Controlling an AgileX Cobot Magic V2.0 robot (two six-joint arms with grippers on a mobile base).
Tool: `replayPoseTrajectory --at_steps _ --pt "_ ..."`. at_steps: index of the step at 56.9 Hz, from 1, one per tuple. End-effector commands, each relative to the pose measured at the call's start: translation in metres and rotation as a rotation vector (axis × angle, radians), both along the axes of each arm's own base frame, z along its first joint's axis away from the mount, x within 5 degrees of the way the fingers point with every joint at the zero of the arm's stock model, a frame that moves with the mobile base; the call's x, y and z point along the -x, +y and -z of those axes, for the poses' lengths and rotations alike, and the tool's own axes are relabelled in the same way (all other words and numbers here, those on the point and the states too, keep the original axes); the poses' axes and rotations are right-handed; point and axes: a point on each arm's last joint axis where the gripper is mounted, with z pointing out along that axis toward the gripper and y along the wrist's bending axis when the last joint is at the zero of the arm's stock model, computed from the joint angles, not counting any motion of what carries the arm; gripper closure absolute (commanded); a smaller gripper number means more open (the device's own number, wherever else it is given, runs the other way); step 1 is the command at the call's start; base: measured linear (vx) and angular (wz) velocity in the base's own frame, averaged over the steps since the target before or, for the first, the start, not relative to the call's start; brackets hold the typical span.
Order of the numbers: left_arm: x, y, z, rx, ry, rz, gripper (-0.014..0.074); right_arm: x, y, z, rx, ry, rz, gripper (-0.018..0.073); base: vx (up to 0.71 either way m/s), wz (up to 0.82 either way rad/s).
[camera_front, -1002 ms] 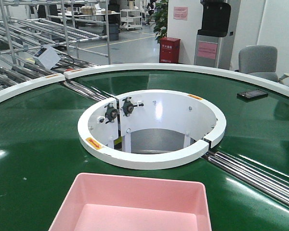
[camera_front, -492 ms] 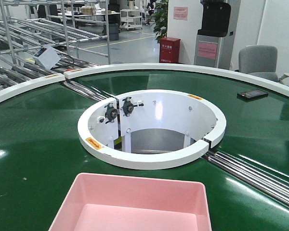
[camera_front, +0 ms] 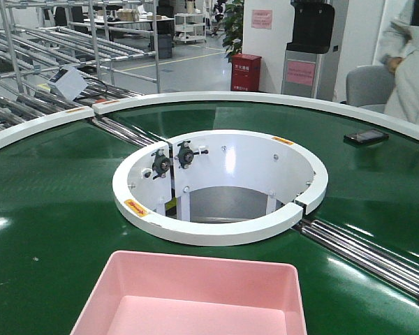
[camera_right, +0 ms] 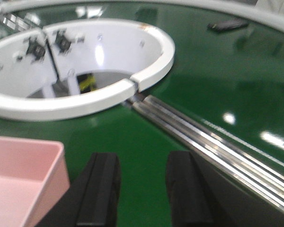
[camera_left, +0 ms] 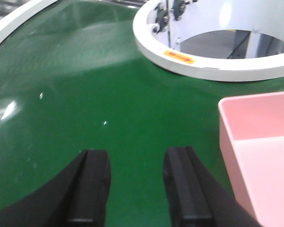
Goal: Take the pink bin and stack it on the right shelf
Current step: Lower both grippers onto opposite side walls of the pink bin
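Observation:
The pink bin [camera_front: 195, 296] sits on the green conveyor belt [camera_front: 49, 209] at the near edge of the front view, empty. In the left wrist view the bin [camera_left: 262, 142] lies at the right, and my left gripper [camera_left: 136, 182] hovers open over bare belt to the bin's left. In the right wrist view the bin's corner [camera_right: 23, 175] shows at the lower left, and my right gripper [camera_right: 141, 187] is open over the belt just to the bin's right. Neither gripper touches the bin. The right shelf is out of view.
A white ring [camera_front: 216, 185] surrounds a round opening in the belt's middle. Metal rollers [camera_front: 363, 255] cross the belt at the right. A dark phone-like object [camera_front: 365, 136] lies far right. A person in white [camera_front: 412, 63] stands at the back right. Roller racks [camera_front: 56, 56] stand back left.
A person in white has come into view at the back right. A dark shape now shows at the front view's right edge. The bin has not moved.

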Motion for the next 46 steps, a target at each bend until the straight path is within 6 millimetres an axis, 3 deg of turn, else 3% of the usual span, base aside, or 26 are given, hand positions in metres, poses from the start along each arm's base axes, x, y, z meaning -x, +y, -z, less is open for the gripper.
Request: replayPoseTrajectory --at_steps 1,10,19,31,46 --pt "-0.019 -0.011 -0.025 0.002 -0.082 0.05 0.018 -0.023 0.016 -0.017 0.045 0.002 -0.086 0.0229 0.0 0.0" --pt "-0.057 -0.034 -0.019 0.053 0.044 0.096 0.018 -0.07 0.049 -0.007 0.007 0.175 -0.166 0.0229 0.0 0.0" --pt "-0.096 -0.053 0.0 0.162 0.261 0.096 0.0178 -0.104 0.064 0.012 -0.158 0.35 -0.131 0.0206 0.0 0.0" --pt "-0.133 -0.066 0.026 0.142 0.427 0.117 0.0178 -0.128 0.078 0.039 -0.284 0.505 -0.117 0.016 0.0 0.0" --pt "-0.151 -0.075 0.054 0.183 0.575 0.124 0.0178 -0.145 0.083 0.066 -0.275 0.606 -0.111 0.0153 0.0 0.0"
